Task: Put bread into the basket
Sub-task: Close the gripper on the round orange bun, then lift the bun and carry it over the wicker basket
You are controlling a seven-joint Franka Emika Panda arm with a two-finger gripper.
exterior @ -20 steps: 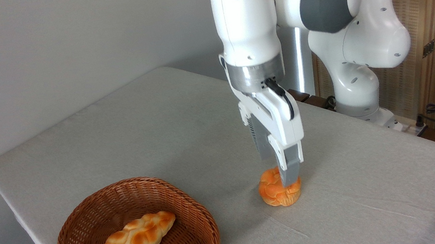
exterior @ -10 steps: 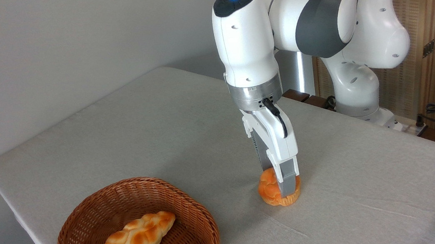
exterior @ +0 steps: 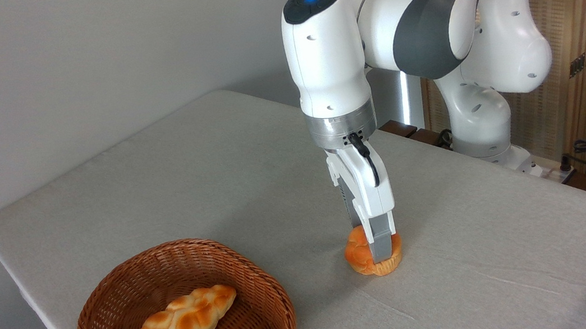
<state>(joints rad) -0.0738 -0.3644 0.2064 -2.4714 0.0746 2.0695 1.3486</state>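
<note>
The fixed camera showed me, nearest, the round wicker basket [exterior: 183, 309] at the table's front corner holding only a long braided loaf [exterior: 177, 328], and well to its right the small knotted bun [exterior: 372, 256] on the grey table [exterior: 186, 167]. Compared with a second before, my gripper [exterior: 380, 248] had come further down and begun to close its fingers on the bun, which had shifted slightly left and seemed not yet lifted. I judged the grasp under way, with the lift and carry to the basket still to do.
</note>
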